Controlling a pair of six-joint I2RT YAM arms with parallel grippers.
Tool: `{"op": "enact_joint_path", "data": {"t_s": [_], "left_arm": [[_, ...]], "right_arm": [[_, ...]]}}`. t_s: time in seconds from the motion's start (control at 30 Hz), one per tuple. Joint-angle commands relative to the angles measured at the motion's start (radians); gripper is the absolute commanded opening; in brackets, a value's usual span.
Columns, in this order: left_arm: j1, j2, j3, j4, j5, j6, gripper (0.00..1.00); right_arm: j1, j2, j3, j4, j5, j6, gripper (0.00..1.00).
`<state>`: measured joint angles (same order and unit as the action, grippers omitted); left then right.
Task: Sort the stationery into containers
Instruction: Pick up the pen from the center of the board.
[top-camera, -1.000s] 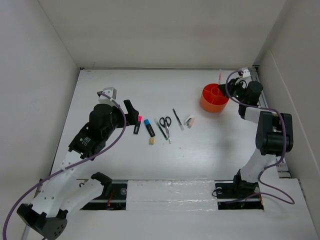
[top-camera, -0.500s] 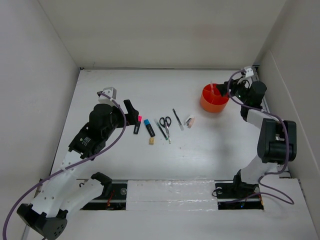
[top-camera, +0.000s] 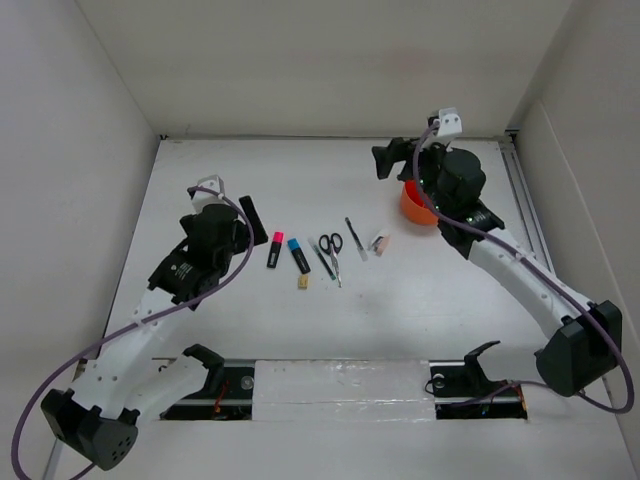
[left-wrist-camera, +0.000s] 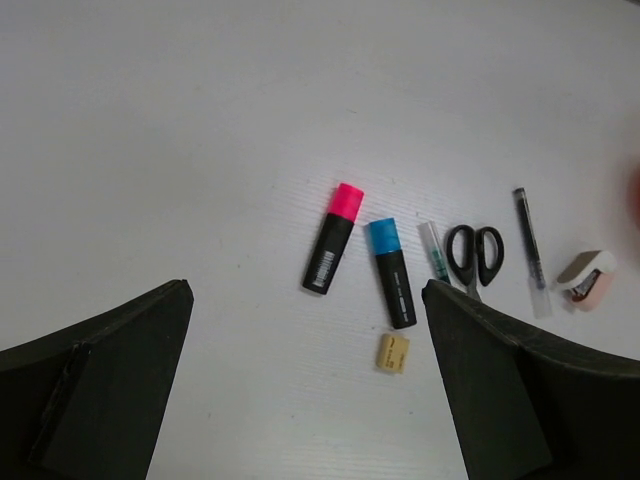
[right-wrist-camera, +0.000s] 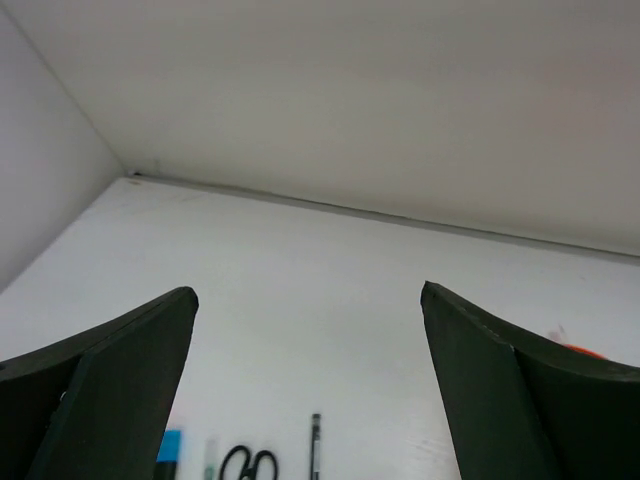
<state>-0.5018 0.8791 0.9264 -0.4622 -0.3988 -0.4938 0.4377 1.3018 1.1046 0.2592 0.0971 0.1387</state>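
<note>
Both gape wide, empty: my left end effector (left-wrist-camera: 305, 290) at eleven o'clock from the pink-capped highlighter (left-wrist-camera: 332, 238), right end effector (right-wrist-camera: 307, 290) at ten o'clock from the orange organiser (top-camera: 412, 208).

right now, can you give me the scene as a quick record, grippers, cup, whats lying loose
left gripper: open, empty, left of the pink highlighter
right gripper: open, empty, near the cup
cup: orange, far right, partly hidden by the right arm
loose items: pink highlighter, blue highlighter, yellowish eraser, scissors, dark pen
</note>
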Motion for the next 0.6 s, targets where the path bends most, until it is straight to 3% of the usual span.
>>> {"op": "enact_joint_path", "data": {"t_s": [0.0,0.1,0.17,0.37,0.57], "left_arm": [[0.003,-0.005,0.042,-0.033,-0.1,-0.057,1.0],[0.003,-0.015,0.042,-0.043,-0.132,-0.069,1.0],[0.003,-0.035,0.042,-0.055,-0.146,-0.083,1.0],[0.003,-0.088,0.042,-0.066,-0.193,-0.117,1.0],[0.003,-0.089,0.042,-0.066,-0.183,-0.117,1.0]], "right_arm": [[0.003,-0.016,-0.018,-0.14,0.019,0.051,1.0],[-0.007,-0.029,-0.055,-0.063,-0.217,0.11,1.0],[0.019,0.019,-0.046,-0.083,-0.276,0.11,1.0],[0.3,0.118,-0.037,-0.228,-0.005,0.105,0.97],[0.299,0.324,0.06,-0.385,0.085,0.128,0.91]]}}
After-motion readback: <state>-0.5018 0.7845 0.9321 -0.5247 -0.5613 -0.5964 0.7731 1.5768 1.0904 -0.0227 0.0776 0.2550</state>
